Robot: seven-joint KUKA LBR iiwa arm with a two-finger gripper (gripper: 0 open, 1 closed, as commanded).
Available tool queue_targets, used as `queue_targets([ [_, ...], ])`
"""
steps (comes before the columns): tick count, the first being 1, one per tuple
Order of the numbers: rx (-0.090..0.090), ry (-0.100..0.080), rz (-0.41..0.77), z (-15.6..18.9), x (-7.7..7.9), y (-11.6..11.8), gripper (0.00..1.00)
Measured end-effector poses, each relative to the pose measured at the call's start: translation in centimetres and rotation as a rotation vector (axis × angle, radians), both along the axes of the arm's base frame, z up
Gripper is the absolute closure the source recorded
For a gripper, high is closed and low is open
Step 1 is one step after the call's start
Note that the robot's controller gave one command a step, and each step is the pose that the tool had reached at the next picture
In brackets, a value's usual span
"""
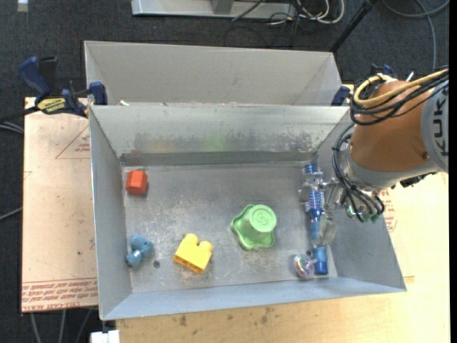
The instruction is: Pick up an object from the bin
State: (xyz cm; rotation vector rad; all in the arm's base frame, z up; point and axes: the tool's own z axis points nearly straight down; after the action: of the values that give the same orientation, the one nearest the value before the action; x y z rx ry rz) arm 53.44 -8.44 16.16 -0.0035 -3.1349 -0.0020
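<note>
Gripper (318, 258) is seen low in the bin (214, 131), at the front right corner, close to the right wall. Its tip is set just beside a small rounded pale thing with pinkish marks (304, 266), seemingly touching it. That thing is taken as the target. Released or clenched: cannot be told from this angle. No grasp can be confirmed, as nothing is clearly seen enclosed by the gripper.

Step judged: grasp attempt on the corner item. Lift is not yet made, since the item is seen lying on the bin floor.

Other items are well clear:
- green upturned cup (255, 226), mid-floor, the nearest
- yellow two-stud brick (193, 253), front centre
- small blue piece (138, 251), front left
- red block (136, 182), back left

Next move, as judged: closure on the pale item is to be verified, then a straight vertical lift is called for. Little margin is offered by the right and front walls, so sideways travel is best avoided until the rim is cleared. Risk: a small rounded item may be squeezed out or pushed into the corner rather than gripped.
</note>
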Motion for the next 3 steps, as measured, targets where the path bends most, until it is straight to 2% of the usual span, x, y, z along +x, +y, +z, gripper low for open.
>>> queue_targets([
  [1, 0.002, -0.004, 0.484, -7.26, -3.59, -3.33, 0.00],
  [2, 0.001, -0.009, 0.487, -7.05, -3.38, -3.20, 1.00],
  [3, 0.002, -0.007, 0.488, -7.09, -3.44, -3.18, 0.00],
])
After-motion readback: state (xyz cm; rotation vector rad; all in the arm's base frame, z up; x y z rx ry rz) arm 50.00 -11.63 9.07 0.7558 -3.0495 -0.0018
